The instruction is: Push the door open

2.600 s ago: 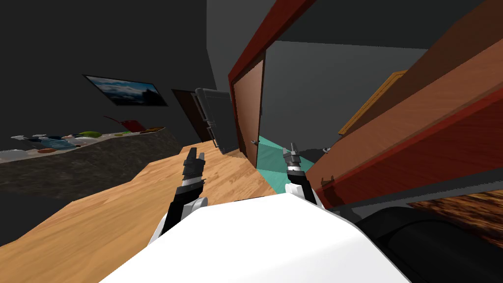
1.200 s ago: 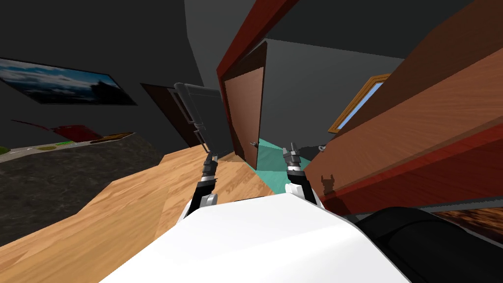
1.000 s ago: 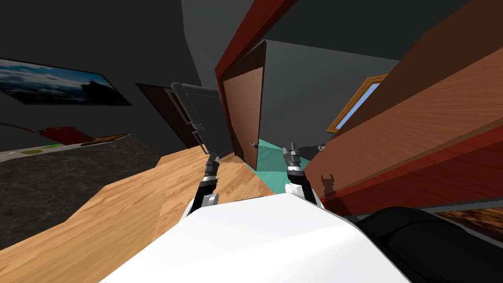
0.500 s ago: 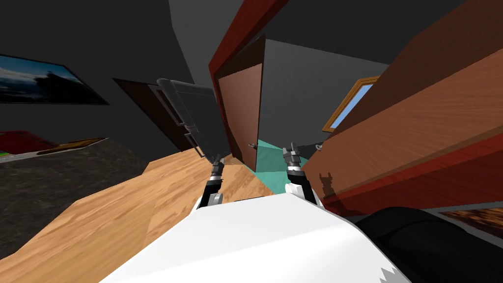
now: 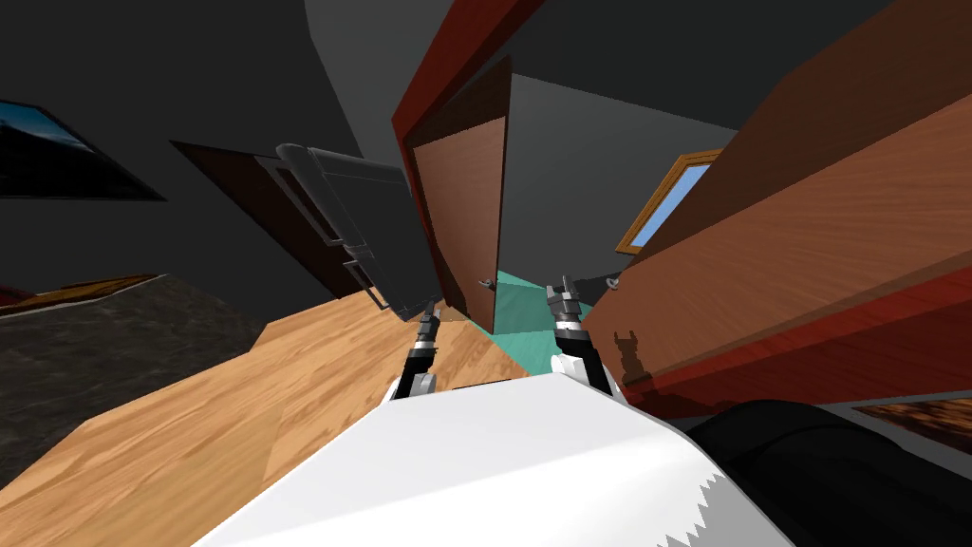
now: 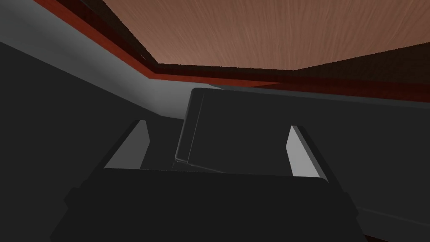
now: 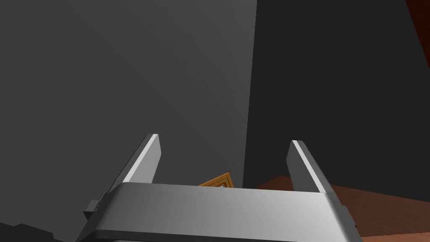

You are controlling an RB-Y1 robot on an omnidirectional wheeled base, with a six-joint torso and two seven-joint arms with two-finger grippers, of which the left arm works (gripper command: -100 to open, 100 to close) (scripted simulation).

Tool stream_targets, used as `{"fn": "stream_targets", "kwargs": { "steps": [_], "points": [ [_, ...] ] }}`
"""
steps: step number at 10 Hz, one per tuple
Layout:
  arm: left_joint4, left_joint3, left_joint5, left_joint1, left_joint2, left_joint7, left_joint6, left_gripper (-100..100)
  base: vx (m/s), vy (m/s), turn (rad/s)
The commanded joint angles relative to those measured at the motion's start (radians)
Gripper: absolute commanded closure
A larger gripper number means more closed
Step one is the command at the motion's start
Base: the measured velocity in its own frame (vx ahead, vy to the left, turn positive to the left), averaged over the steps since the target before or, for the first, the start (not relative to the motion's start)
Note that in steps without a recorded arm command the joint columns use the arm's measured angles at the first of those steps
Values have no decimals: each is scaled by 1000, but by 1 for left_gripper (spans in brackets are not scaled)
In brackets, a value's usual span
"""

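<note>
Left claw (image 5: 429, 313): the fingers (image 6: 136, 145) stand wide apart and hold nothing. In the left wrist view, the corner of a dark grey refrigerator (image 5: 370, 223) lies in line with the gap between them. I cannot tell whether the tips touch it. The left forearm reaches forward and slightly inward over the wooden floor (image 5: 285, 399), just left of centre in the head view. The claw is at the foot of the refrigerator.

Right claw (image 5: 566, 288): the fingers (image 7: 145, 159) are also spread, with nothing between them. The right forearm extends straight ahead at centre frame, above a strip of teal floor (image 5: 517, 309).

Door (image 5: 465, 209): a brown wood leaf in a red frame (image 5: 446, 57), upper centre of the head view. It stands ajar. Its lever handle (image 5: 487, 282) is on the free edge, between the two claws and apart from both.

A large brown wood panel (image 5: 807, 237) fills the right of the frame, just beside the right claw, and carries that claw's shadow (image 5: 626, 347). A window (image 5: 669, 199) with an orange frame shows beyond the opening.
</note>
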Motion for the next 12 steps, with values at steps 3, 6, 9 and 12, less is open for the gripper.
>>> {"fn": "stream_targets", "kwargs": {
  "steps": [3,6,9,12],
  "points": [
    [100,-29,-2,-42,5,19,-23,-100,71,65,-126],
    [190,-56,-5,-77,6,33,-46,-100,92,69,-125],
    [280,-83,-8,-112,5,47,-69,-100,82,68,-119],
    [367,-109,-11,-146,3,60,-91,-100,65,77,-122]
  ]
}}
